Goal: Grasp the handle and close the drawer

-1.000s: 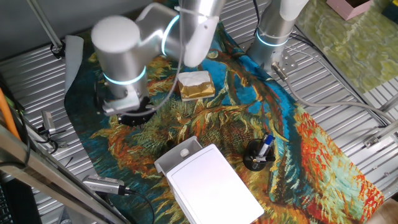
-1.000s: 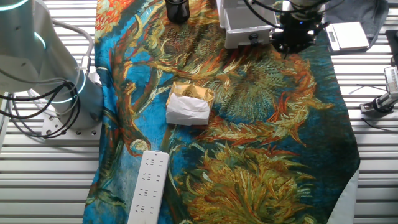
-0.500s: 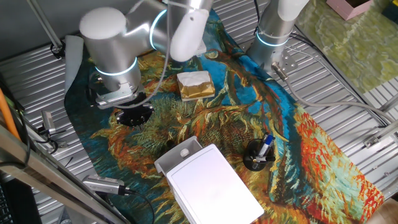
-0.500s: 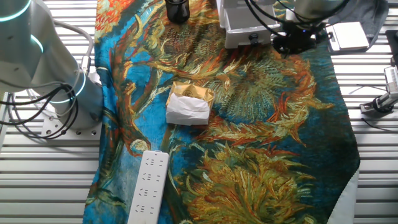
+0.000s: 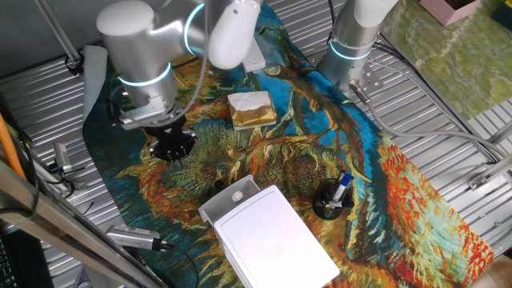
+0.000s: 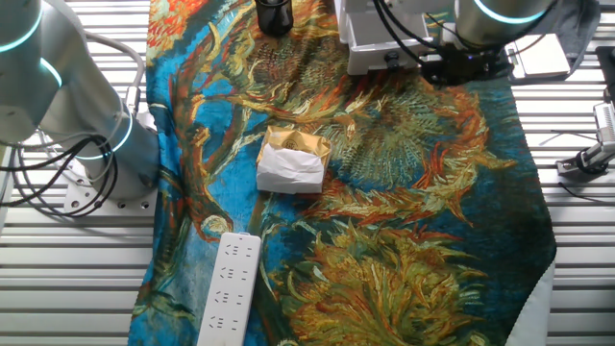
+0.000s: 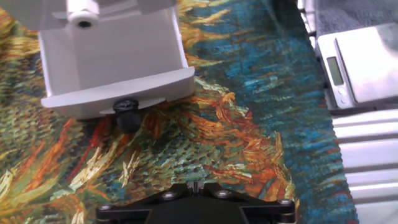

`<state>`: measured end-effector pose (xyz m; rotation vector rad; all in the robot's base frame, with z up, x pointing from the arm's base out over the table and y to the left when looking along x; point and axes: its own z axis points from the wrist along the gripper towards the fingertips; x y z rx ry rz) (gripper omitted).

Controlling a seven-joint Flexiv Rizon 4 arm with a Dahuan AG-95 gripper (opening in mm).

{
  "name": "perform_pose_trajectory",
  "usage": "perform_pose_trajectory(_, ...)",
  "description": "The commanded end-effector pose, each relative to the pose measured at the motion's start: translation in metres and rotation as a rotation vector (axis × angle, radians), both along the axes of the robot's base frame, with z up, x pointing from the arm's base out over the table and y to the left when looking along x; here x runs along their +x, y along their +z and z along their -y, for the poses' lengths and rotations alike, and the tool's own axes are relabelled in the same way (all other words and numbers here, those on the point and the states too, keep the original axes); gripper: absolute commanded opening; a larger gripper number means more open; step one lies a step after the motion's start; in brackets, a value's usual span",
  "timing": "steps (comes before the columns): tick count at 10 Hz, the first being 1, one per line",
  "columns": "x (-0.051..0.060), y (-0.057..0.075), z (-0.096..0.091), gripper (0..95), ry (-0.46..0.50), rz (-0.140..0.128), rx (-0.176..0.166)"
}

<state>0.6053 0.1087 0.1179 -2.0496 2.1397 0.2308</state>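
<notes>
Hand view: shallow light-grey plastic drawer [image 7: 112,62] pulled out, its small dark round knob handle [image 7: 127,107] ungrasped; jaws closed. Approach: centre jaws on knob, clamp, push straight.

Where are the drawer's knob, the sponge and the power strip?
knob [image 7: 127,107]: hand view, its dark round front.
sponge [image 6: 292,163]: the other fixed view, its white side.
power strip [image 6: 229,288]: the other fixed view, middle of its white top.
</notes>
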Motion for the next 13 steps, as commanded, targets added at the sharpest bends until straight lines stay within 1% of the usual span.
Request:
perform_pose_trajectory(1,0.0002,-0.0003,0.0002,0.0,0.008,0.0,-0.023)
perform_pose_trajectory(3,0.0002,-0.0002,0.0002,0.0,-0.007,-0.003,-0.022)
perform_pose_trajectory(7,-0.0003,-0.0002,0.0007,0.0,0.0,0.004,-0.024)
perform_pose_trajectory(9,-0.0004,-0.0003,0.0008,0.0,-0.027,0.002,-0.022)
perform_pose_trajectory(10,-0.0004,-0.0003,0.0008,0.0,-0.029,0.007,-0.008)
perform_pose_trajectory(11,-0.0004,-0.0003,0.0008,0.0,0.008,0.013,-0.011)
perform_pose_trajectory(12,-0.0004,-0.0003,0.0008,0.0,0.08,0.022,-0.018)
perform_pose_trajectory(13,-0.0004,-0.0003,0.0008,0.0,0.136,0.023,-0.045)
